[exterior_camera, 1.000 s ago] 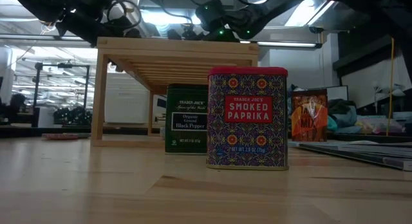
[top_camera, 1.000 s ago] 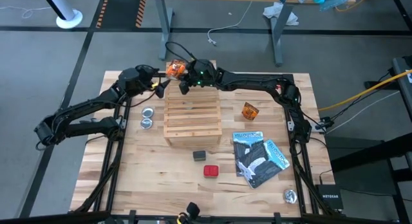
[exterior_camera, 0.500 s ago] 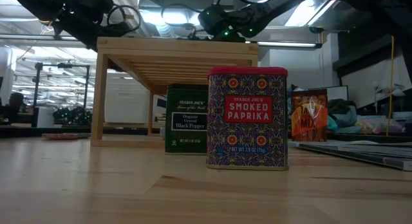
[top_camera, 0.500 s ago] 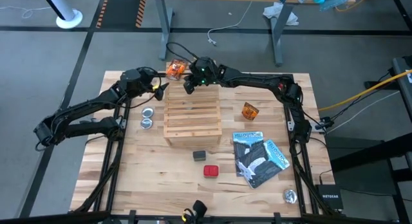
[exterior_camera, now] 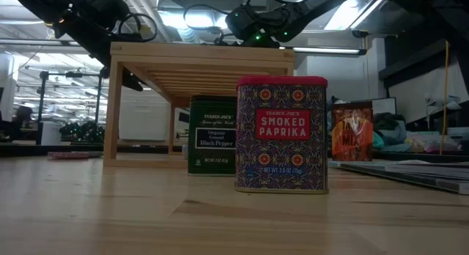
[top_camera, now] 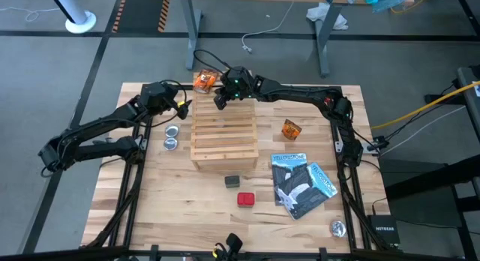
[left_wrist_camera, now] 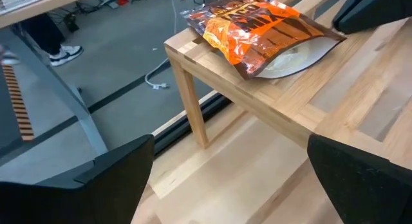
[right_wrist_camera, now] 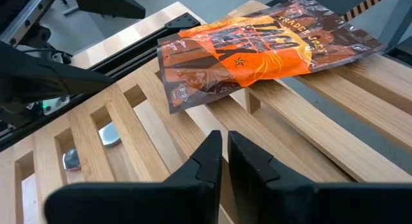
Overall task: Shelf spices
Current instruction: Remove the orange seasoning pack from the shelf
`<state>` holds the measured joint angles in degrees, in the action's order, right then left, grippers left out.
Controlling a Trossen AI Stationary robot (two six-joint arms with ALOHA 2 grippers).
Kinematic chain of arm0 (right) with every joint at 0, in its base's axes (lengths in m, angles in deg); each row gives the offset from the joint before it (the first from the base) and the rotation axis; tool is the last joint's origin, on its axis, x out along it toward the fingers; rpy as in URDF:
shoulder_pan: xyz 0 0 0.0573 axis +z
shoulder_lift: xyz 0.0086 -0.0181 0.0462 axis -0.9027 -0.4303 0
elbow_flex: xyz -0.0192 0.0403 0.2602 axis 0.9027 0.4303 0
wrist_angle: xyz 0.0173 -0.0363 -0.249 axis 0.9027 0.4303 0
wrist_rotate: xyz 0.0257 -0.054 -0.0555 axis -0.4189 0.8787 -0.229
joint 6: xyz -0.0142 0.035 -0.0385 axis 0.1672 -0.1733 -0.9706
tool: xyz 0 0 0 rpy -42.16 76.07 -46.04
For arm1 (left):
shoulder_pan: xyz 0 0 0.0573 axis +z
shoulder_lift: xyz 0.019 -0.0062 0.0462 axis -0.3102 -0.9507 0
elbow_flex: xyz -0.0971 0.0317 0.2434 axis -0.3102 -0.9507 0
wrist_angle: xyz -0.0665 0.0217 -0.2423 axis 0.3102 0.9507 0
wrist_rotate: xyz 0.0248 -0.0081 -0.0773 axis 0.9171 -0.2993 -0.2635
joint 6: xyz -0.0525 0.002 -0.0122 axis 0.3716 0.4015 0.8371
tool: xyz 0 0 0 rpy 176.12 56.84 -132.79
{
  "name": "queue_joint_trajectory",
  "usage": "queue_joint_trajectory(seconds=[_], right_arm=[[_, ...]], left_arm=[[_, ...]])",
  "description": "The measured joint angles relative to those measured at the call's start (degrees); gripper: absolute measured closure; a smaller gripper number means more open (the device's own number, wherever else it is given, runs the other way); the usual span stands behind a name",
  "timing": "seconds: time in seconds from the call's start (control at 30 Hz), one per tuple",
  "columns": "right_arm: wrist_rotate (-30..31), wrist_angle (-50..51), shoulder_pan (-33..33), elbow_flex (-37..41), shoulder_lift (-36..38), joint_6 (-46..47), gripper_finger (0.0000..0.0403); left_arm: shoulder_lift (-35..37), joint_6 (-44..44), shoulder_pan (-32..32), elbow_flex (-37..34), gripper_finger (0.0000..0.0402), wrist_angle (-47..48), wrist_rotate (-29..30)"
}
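The wooden slatted shelf [top_camera: 225, 133] stands mid-table. An orange crinkly packet [top_camera: 204, 81] lies flat on the shelf's far left corner [left_wrist_camera: 187, 47], partly overhanging the edge. My right gripper [right_wrist_camera: 225, 153] hovers shut over the slats just short of the packet [right_wrist_camera: 257, 50], holding nothing. My left gripper [left_wrist_camera: 238, 185] is open beside that corner, clear of the packet [left_wrist_camera: 257, 31]. A second orange packet [top_camera: 291, 129] stands on the table right of the shelf. The dark grey box [top_camera: 232, 181] and the red box [top_camera: 246, 199] stand near the shelf's near end.
Two round silver tins [top_camera: 171, 137] sit left of the shelf and another [top_camera: 338, 228] at the near right corner. Blue-and-black booklets [top_camera: 300, 184] lie on the right. In the low view the red box [exterior_camera: 281, 134] stands in front of the shelf [exterior_camera: 198, 57].
My left gripper has tipped downward beside the shelf's far left corner, staying open. My right gripper has tipped slightly downward over the slats, staying shut. The packet has stayed where it was on the shelf.
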<state>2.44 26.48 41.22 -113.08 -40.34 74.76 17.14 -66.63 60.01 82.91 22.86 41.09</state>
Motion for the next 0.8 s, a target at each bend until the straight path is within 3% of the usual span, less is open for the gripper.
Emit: queue_joint_trajectory(seconds=[0.23, 0.53, 0.8], right_arm=[[0.00, 0.44, 0.00, 0.00, 0.02, 0.00, 0.0370], [0.18, 1.85, -0.02, -0.02, 0.24, 0.02, 0.0370], [0.31, 1.77, -0.02, 0.00, 0.15, 0.02, 0.0370]], left_arm=[[-0.88, 1.37, -0.10, 0.00, 0.0002, -0.34, -3.03], [-5.85, 1.56, -2.49, 0.02, 0.0002, -3.31, -2.96], [-6.16, 2.33, -2.51, -0.09, 0.0002, -5.84, -3.02]])
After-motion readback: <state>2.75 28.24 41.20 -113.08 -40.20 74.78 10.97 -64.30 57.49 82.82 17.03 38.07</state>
